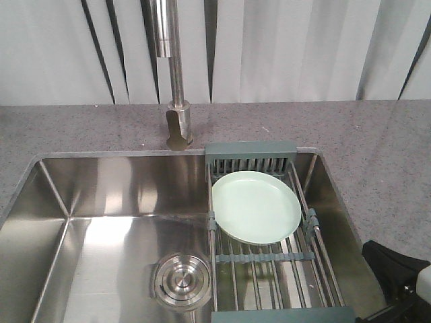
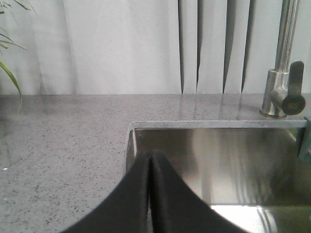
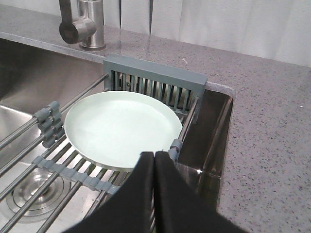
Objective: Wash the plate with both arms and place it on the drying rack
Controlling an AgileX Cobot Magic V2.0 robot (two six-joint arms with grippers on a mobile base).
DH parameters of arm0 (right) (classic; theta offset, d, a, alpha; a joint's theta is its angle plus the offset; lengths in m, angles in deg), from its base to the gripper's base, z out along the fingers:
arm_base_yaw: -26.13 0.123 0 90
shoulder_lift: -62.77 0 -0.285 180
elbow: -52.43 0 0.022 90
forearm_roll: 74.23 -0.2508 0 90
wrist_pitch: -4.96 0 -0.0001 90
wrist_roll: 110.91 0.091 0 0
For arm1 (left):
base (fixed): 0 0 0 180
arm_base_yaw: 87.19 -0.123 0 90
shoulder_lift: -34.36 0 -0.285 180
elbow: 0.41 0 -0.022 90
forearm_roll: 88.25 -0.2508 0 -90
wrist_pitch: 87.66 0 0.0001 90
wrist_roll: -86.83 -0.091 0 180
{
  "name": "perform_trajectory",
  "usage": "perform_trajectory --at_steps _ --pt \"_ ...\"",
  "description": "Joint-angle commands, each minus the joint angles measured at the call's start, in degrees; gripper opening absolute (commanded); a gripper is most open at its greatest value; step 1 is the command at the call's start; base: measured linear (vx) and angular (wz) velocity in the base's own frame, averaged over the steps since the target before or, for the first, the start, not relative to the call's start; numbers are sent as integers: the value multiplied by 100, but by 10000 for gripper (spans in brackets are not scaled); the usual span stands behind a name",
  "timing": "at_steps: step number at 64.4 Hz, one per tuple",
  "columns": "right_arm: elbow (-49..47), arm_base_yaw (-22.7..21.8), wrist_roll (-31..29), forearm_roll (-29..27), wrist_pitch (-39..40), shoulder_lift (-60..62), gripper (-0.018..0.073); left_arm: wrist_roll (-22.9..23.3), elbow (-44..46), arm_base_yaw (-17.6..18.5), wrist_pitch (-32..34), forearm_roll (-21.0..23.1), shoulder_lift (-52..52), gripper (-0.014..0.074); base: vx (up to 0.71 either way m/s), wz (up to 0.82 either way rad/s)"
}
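Both black pincers, left (image 2: 149, 160) and right (image 3: 154, 162), pinched closed, empty; round pale mint-green plate (image 1: 255, 206) lies on steel-rod drying rack (image 1: 269, 269), arms mostly out of frame.

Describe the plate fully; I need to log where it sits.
The plate is round, pale mint green, plain and matte, with a shallow upturned rim, and looks empty and clean. It lies face up on the steel rods of the rack over the right side of the sink, its far edge close to the rack's slotted compartment. Neither end effector touches it.
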State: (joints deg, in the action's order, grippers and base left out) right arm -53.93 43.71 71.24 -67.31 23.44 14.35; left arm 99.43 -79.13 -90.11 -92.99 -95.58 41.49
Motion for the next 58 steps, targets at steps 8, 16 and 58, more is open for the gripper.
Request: perform_trajectory --at_steps 8,16,58 --pt "-162 -22 -18 25 428 7 -10 369 -135 122 318 388 -91 -2 0 0" --pt "-162 -22 -18 25 428 7 -10 100 -142 366 115 417 -96 -2 0 0" --pt "-162 -22 -18 25 428 7 -10 -504 -137 421 145 422 -96 -2 0 0"
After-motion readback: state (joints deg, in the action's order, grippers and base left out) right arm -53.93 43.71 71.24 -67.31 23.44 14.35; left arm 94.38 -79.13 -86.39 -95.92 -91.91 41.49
